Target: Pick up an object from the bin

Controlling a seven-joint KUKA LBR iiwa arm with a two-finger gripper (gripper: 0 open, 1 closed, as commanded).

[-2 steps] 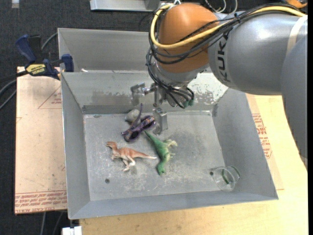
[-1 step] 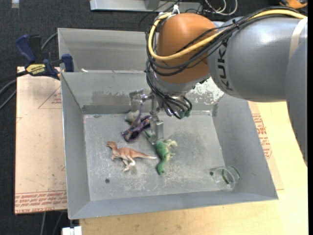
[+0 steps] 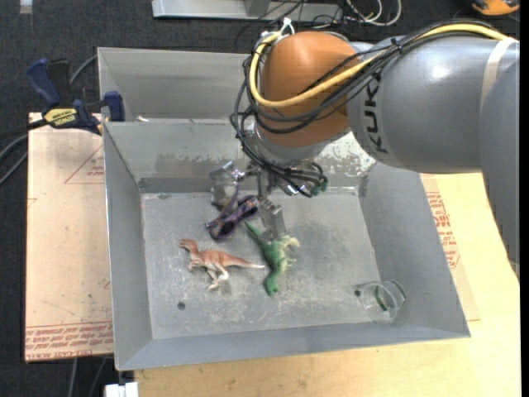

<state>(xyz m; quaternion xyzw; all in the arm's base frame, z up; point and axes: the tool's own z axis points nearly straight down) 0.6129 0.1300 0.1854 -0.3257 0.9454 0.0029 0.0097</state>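
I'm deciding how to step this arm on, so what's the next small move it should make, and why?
Probably ease the gripper straight down a little onto the purple toy. It hangs right over that toy near the back wall of the bin, while the green dinosaur lies just beside it, so drifting sideways risks nudging that instead.

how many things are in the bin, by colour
orange-brown plastic toy dinosaur: 1
green plastic toy dinosaur: 1
dark purple plastic toy, beneath the gripper: 1
clear round cup-like piece: 1
total: 4
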